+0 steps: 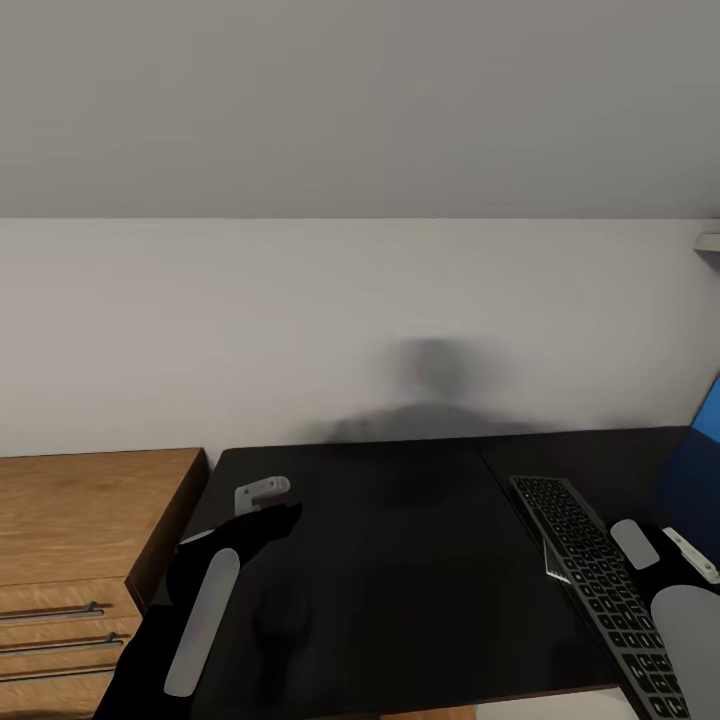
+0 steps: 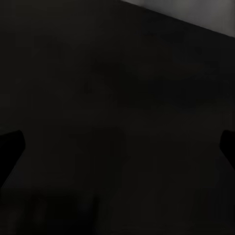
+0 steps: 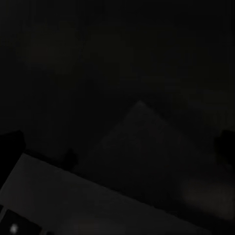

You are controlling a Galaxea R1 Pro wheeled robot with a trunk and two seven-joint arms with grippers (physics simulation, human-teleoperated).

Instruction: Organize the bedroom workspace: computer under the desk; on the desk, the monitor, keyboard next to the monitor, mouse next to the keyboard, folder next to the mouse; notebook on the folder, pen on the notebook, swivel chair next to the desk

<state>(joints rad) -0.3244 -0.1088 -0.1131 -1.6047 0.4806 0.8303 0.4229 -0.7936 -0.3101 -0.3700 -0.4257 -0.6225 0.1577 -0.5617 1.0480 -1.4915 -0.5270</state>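
Observation:
The black desk spreads across the lower half of the head view. On its right part the slim black keyboard lies at an angle. My left gripper hovers low over the desk's left part, fingers wide apart and empty; the left wrist view has dark desk top between its fingertips. My right arm reaches over the keyboard's near end. My right gripper is open and empty above the desk, with what looks like the keyboard's edge at one corner.
A light wood chest of drawers stands against the desk's left side. A blue flat shape is cut off at the right edge; I cannot tell what it is. A pale grey wall rises behind the desk.

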